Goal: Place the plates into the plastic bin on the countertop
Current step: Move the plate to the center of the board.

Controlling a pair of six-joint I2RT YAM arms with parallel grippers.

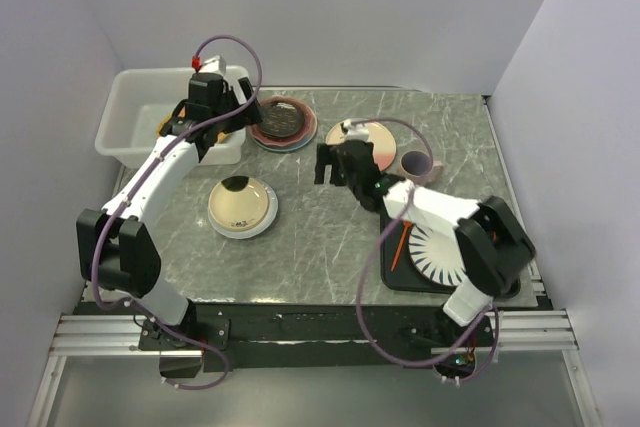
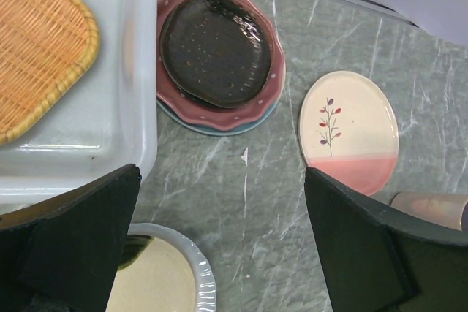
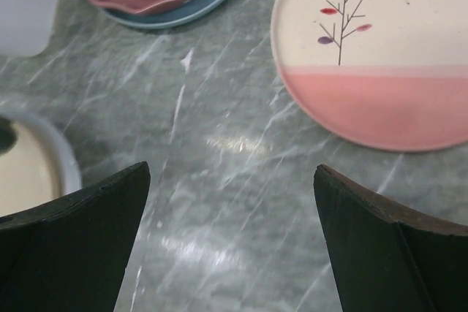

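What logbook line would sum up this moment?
left tool open, empty, beside plastic bin | right tool open, empty, near pink plate | orange plate in bin

orange plate [image 2: 36,49] in bin [image 2: 140,85], pink plate [image 2: 349,133] on countertop [image 2: 241,210]

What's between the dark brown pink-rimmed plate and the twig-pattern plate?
Nothing: only bare countertop separates the dark brown plate from the twig-pattern plate, seen clearest in the left wrist view.
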